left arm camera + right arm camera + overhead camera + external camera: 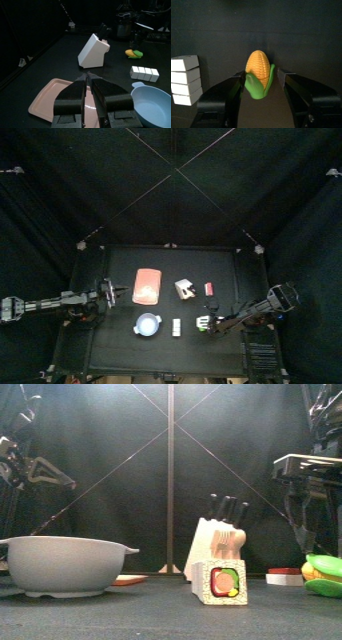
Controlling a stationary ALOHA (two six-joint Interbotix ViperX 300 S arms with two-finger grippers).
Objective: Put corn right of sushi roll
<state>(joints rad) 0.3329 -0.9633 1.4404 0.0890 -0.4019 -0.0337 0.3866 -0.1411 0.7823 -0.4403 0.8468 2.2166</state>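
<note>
Right pincer stands spread around the corn, which lies on the table just right of the sushi roll, apparently let go there. Left pincer rests pressed together over the pink tray.

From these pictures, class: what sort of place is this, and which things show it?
Probably a robot test pen: black curtains enclose a small black table holding toy kitchen items such as a knife block and corn.
</note>
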